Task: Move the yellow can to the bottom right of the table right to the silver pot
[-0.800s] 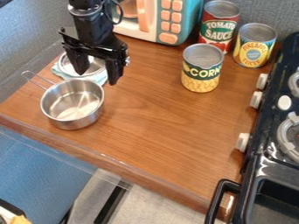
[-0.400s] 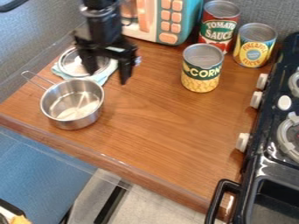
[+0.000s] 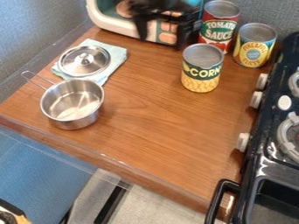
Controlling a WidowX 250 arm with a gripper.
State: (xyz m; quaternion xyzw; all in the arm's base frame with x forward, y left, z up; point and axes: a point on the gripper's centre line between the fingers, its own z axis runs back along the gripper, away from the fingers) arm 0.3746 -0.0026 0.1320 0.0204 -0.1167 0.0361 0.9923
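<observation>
The whole move is left to do: my gripper (image 3: 163, 42) is at the toy microwave (image 3: 111, 25), its fingers wide apart and empty, while the green-banded yellow can (image 3: 200, 72) and blue-marked yellow can (image 3: 255, 46) both stand toward the counter's (image 3: 161, 127) far right corner, well apart from the silver pot (image 3: 72, 105).

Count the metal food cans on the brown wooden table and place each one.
3: a yellow can with a dark green band, nearest the camera; a red can behind it, right of the teal toy microwave; a yellow can with a blue disc, near the black stove.
</observation>
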